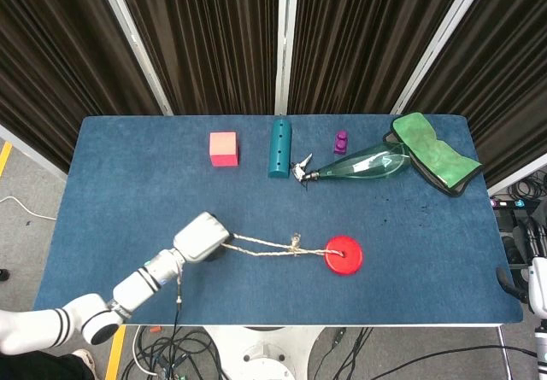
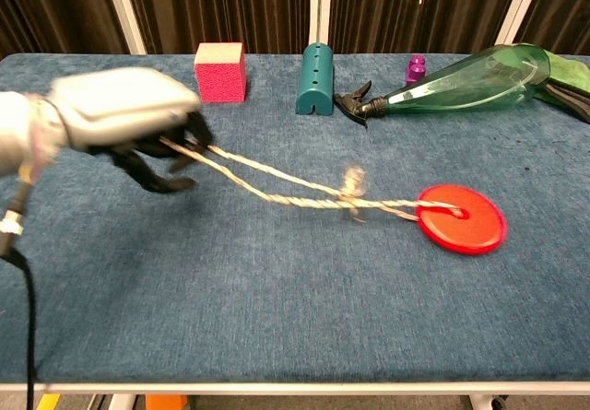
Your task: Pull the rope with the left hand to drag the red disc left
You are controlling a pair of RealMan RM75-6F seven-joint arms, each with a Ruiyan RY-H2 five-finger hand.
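Note:
My left hand (image 1: pixel 202 237) (image 2: pixel 124 115) hangs over the front left of the blue table (image 1: pixel 128 166), blurred by motion, and grips the looped end of a pale twisted rope (image 1: pixel 265 245) (image 2: pixel 277 189). From the hand the rope runs taut to the right, with a knot (image 1: pixel 296 245) (image 2: pixel 351 189) partway along. Its far end is tied through the hole of the flat red disc (image 1: pixel 341 256) (image 2: pixel 460 218), which lies on the table right of centre. My right hand is partly in view beside the table's right end.
Along the back stand a pink cube (image 1: pixel 224 149), a teal cylinder (image 1: pixel 279 147), a small purple piece (image 1: pixel 341 142), a green spray bottle lying on its side (image 1: pixel 359 164) and a green cloth pouch (image 1: pixel 435 161). Cables hang below the front edge.

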